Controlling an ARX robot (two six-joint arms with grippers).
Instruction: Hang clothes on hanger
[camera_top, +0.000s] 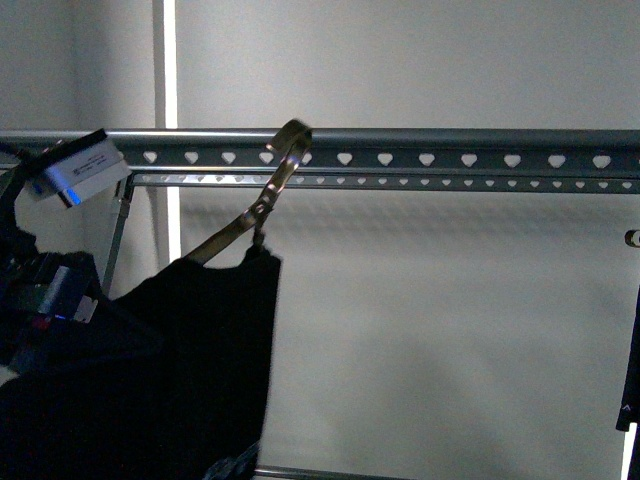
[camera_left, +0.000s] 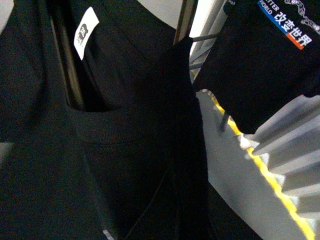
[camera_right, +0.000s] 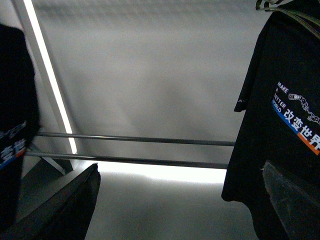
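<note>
Where the shirt hangs: the black shirt (camera_top: 200, 370) droops from a thin coat hanger (camera_top: 262, 205) at the left of the front view, and the hanger's hook is free in front of the top rail.
Shirt detail: a ribbed collar and a white neck tag (camera_left: 86, 32) fill the left wrist view.
Rack: the grey drying rack (camera_top: 450, 140) has two level rails punched with heart-shaped holes, spanning the whole front view. Its plain lower bars (camera_right: 135, 139) show in the right wrist view.
Left side: the left arm (camera_top: 45, 285) sits against the shirt. The left hand is lost in dark cloth, so its grip cannot be told.
Right side: the right hand (camera_right: 180, 167) has its fingers (camera_right: 65, 210) spread wide, with nothing between them.
Nearby: a second shirt (camera_right: 285, 125), black with white print and a blue stripe, hangs close to the right hand.
</note>
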